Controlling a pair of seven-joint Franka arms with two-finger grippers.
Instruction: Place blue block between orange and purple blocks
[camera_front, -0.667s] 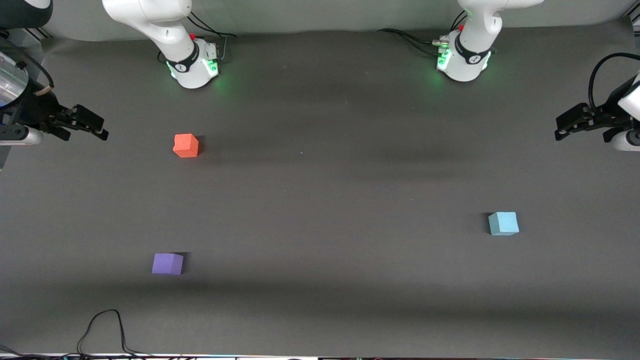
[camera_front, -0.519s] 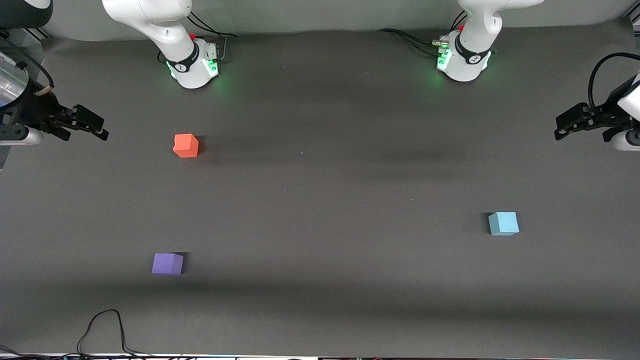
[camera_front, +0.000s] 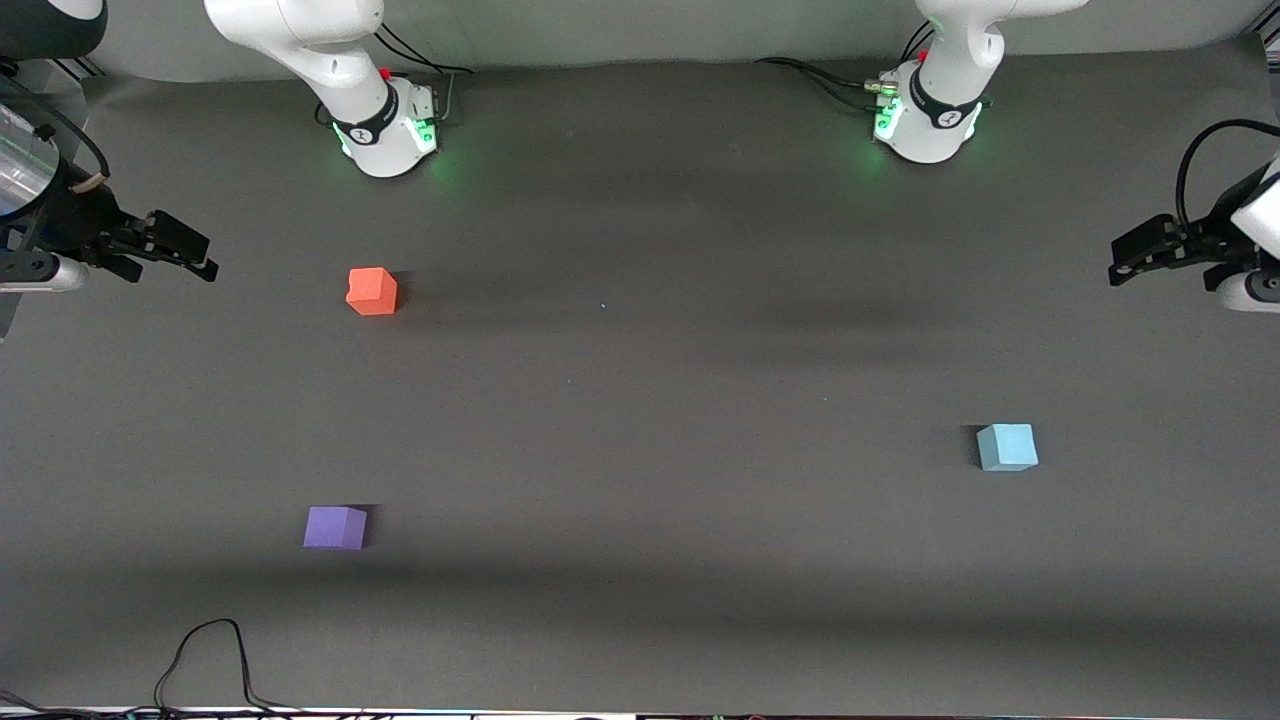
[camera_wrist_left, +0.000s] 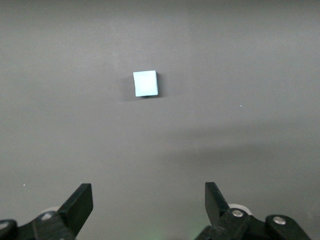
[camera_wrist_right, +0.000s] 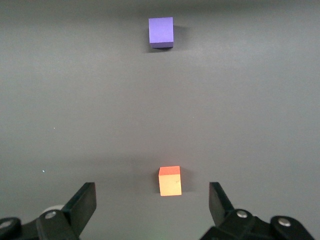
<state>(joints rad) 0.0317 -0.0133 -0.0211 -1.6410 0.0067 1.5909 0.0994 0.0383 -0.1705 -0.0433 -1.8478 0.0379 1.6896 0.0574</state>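
The blue block (camera_front: 1006, 447) sits on the dark table toward the left arm's end; it also shows in the left wrist view (camera_wrist_left: 145, 83). The orange block (camera_front: 372, 291) and the purple block (camera_front: 335, 527) sit toward the right arm's end, the purple one nearer the front camera; both show in the right wrist view, orange (camera_wrist_right: 170, 181) and purple (camera_wrist_right: 161, 32). My left gripper (camera_front: 1125, 262) is open and empty, up in the air at the table's edge, as the left wrist view (camera_wrist_left: 148, 200) shows. My right gripper (camera_front: 195, 258) is open and empty, high at its end of the table, as in its own wrist view (camera_wrist_right: 152, 202).
A black cable (camera_front: 210, 660) loops on the table's edge nearest the front camera. The two arm bases (camera_front: 385, 125) (camera_front: 925, 115) stand along the edge farthest from the front camera. The dark mat (camera_front: 640, 400) lies between the blocks.
My left gripper has drifted slightly downward in the front view. The blocks and the right gripper have not moved.
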